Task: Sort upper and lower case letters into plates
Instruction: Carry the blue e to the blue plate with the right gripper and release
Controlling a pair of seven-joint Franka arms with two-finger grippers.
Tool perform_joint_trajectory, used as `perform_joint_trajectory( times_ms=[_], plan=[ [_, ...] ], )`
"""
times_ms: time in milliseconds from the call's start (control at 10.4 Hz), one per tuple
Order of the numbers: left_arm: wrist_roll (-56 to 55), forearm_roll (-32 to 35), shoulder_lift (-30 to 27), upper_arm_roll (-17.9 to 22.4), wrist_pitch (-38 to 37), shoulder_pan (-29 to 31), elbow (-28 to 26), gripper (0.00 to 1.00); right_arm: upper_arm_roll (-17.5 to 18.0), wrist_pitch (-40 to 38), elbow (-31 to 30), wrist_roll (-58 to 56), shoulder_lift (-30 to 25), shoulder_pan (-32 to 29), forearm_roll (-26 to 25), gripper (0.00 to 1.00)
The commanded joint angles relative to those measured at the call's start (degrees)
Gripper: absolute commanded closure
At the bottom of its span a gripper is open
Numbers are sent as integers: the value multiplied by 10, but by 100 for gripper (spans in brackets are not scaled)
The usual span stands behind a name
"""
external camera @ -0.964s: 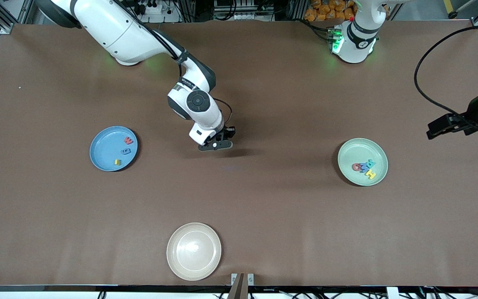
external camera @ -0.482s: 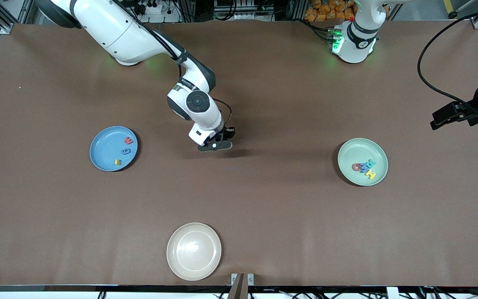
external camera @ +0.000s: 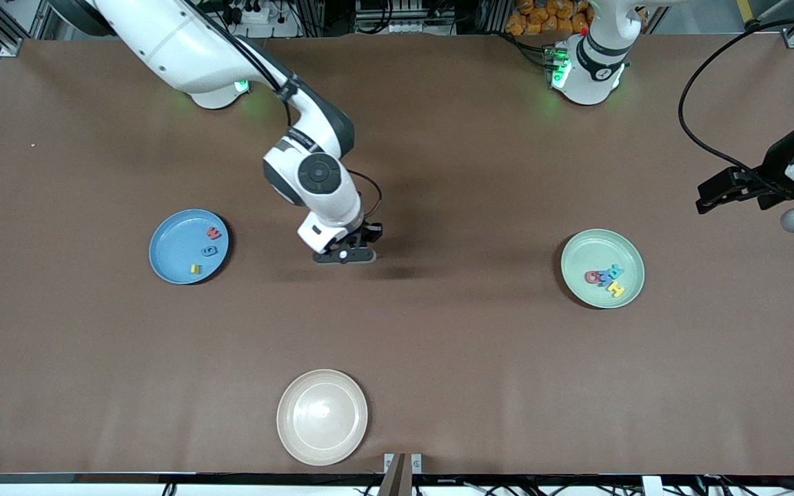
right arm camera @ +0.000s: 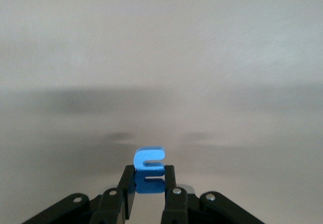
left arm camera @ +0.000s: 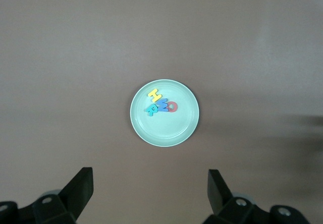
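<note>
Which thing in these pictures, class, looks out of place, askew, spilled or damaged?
Nothing stands out. Small flat letters lie inside the round blue plate and the pale mint green plate. The right gripper holds a small blue letter over bare table; the left gripper waits open.

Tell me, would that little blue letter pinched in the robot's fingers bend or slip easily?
Probably stiff: the blue letter keeps its shape between the right gripper fingers. Likely light, being tiny. It could slip, since only its lower part is pinched.
</note>
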Motion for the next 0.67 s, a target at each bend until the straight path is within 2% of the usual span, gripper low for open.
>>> perform_joint_trajectory(
  times_ms=[0,96,289,482,578],
  plan=[
    [-1,-9,-12,0,-5,2,-9,0,59,-66,-33,-32,-72,-109,54,100],
    [-2,-9,-12,0,-5,2,-8,0,58,-113,-34,-51,-99,-145,87,100],
    [-1,-12,-15,0,-5,3,-8,0,55,-173,-55,-137,-124,-233,96,100],
    [-1,-12,-16,0,-6,2,-9,0,45,-191,-81,-200,-134,-307,96,100],
    [-2,-12,-15,0,-10,2,-9,0,17,-176,-103,-201,-132,-319,96,100]
  ],
)
